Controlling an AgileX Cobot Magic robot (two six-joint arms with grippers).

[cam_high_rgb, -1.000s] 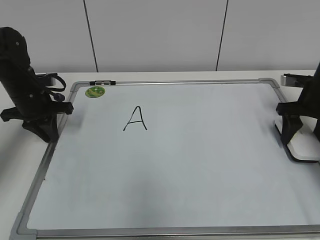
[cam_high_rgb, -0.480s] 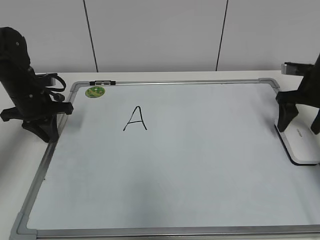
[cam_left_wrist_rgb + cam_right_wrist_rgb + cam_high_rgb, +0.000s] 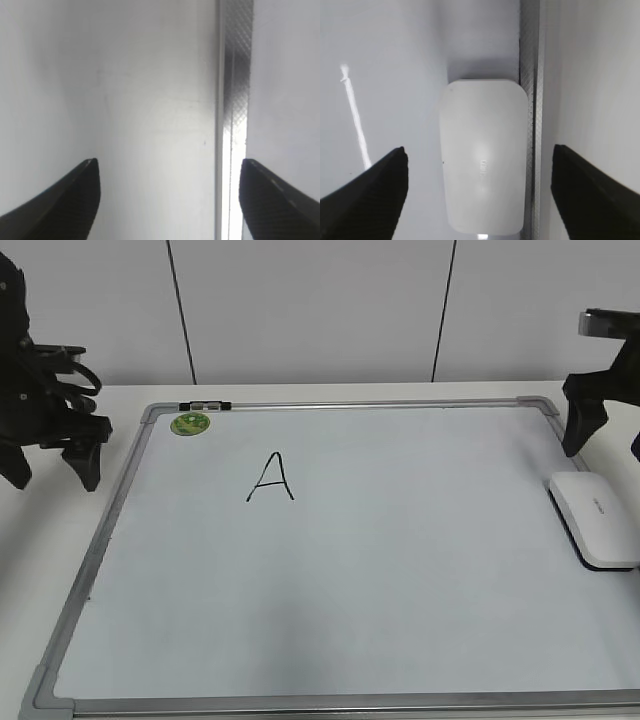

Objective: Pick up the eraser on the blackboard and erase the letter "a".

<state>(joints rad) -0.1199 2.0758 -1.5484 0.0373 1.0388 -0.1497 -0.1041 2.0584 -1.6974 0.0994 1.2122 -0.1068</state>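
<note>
The eraser [image 3: 595, 518] is a white rounded block lying flat on the blackboard [image 3: 400, 560] against its right frame. My right gripper [image 3: 605, 445] hangs open above and behind it, holding nothing. In the right wrist view the eraser [image 3: 484, 155] lies below the open right gripper [image 3: 478, 150], next to the board's frame [image 3: 530, 50]. My left gripper [image 3: 55, 475] is open and empty over the table, left of the board's left frame [image 3: 220, 100]; it also shows in the left wrist view [image 3: 169, 162]. No lowercase "a" shows on the board.
A black capital "A" [image 3: 270, 478] is written on the board's upper left part. A round green magnet [image 3: 190, 424] sits in the top left corner, and a marker [image 3: 204, 405] lies on the top frame. A white wall stands behind the table.
The right gripper has let go of the eraser and risen; the eraser stays on the board by the right frame. The left gripper has lifted and moved left, off the board's edge.
</note>
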